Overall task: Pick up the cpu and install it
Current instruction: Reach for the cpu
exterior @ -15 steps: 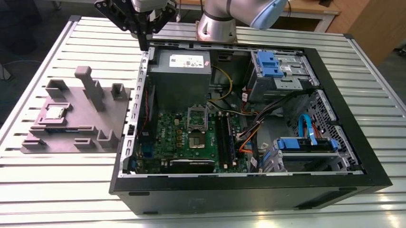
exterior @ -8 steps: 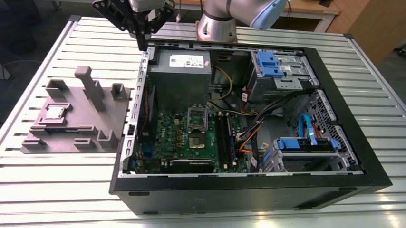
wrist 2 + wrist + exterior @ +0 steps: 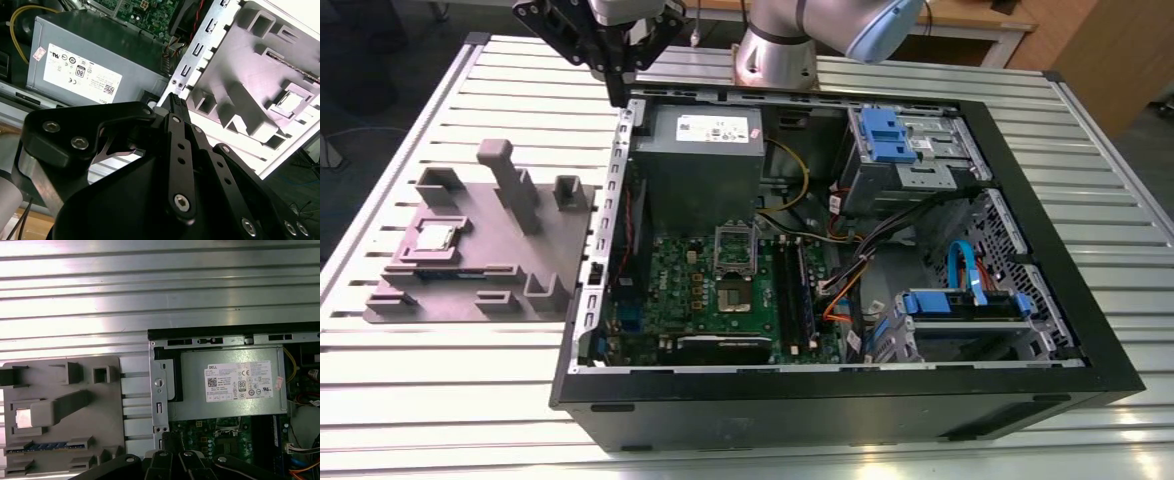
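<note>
Ribbed aluminium slats make up the tabletop (image 3: 440,400), on which 2 things are set: an open black computer case (image 3: 854,400) and, at 9 o'clock from it in the exterior view, a matte grey moulded tray (image 3: 480,280) with upright posts and pockets.

The cpu (image 3: 435,236) is seated flat in a square pocket of that tray, its shiny metal top catching light; it is also seen in both wrist views (image 3: 286,101) (image 3: 22,417).

The black end effector (image 3: 616,97) is held above the case's rim at about 11 o'clock of the case. Its fingers are pressed together with nothing between them, which is seen most plainly in the second wrist view (image 3: 176,100). It is well apart from the cpu, and the tray's tallest post (image 3: 511,185) stands between them.

Inside the case, a grey sheet-metal power supply (image 3: 700,150) with a white label is mounted just below the end effector. The green motherboard (image 3: 707,300) and the silver socket frame (image 3: 735,243) are laid out in full in the exterior view, as are 2 blue plastic drive brackets (image 3: 887,135) (image 3: 961,305) at 3 o'clock and a looped yellow cable (image 3: 781,165). In the first wrist view, the bare slats beyond the case are shown (image 3: 150,290).
</note>
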You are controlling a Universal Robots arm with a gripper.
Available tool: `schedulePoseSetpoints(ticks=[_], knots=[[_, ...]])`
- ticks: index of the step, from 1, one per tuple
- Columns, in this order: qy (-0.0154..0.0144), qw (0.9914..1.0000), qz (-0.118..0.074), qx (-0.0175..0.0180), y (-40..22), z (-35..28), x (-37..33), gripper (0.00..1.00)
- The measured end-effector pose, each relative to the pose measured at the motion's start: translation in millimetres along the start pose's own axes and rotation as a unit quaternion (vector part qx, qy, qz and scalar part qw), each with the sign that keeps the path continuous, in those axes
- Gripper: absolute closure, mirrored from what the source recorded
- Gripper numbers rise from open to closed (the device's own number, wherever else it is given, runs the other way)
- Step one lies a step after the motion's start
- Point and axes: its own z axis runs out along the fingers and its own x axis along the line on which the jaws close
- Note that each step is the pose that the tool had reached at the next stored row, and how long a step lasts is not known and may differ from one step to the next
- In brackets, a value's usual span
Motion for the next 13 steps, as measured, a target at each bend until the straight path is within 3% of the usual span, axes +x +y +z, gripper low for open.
schedulePoseSetpoints(ticks=[13], knots=[[0.0003,1.00000,0.000,0.0000,-0.6,0.7,6.5,0.89]])
